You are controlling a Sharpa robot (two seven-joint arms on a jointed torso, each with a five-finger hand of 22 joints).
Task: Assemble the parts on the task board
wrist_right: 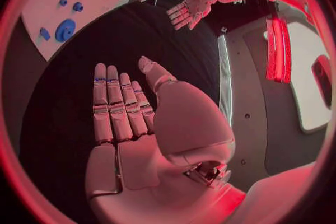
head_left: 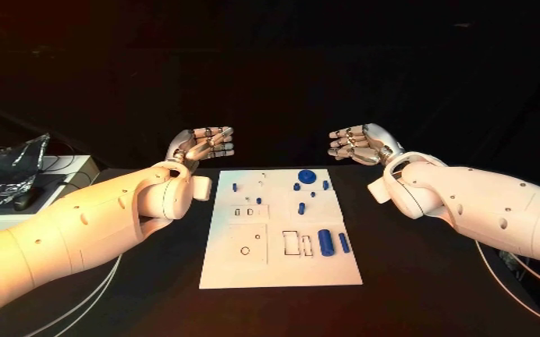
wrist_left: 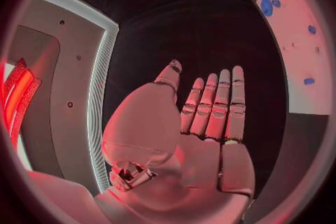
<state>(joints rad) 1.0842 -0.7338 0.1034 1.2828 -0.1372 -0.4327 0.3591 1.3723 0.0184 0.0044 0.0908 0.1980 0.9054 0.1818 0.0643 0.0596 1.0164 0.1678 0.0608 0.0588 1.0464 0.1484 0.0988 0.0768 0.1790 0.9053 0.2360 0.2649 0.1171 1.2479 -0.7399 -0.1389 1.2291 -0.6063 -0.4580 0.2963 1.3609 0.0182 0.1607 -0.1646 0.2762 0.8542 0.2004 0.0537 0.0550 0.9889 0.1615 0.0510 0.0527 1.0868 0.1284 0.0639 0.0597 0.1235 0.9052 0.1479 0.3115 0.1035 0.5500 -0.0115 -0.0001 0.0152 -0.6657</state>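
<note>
Left hand: the left hand (head_left: 203,144) is raised over the bench (head_left: 405,274) beyond the task board's far left corner; its fingers (wrist_left: 213,103) are stretched out side by side, thumb apart, holding nothing.
Right hand: the right hand (head_left: 360,144) is raised beyond the board's far right corner, palm open, fingers (wrist_right: 115,101) straight and empty.
Task board: the white task board (head_left: 282,263) lies flat in the middle of the black bench, between the two arms, touched by neither hand.
Parts: a round blue disc (head_left: 306,175) sits near the far edge, with small blue pieces (head_left: 297,186) just beside it; a blue cylinder (head_left: 325,242) and a thinner blue pin (head_left: 344,242) lie side by side on the near right part.
Off to the side: crumpled foil (head_left: 23,167) lies beyond the bench's left edge.
</note>
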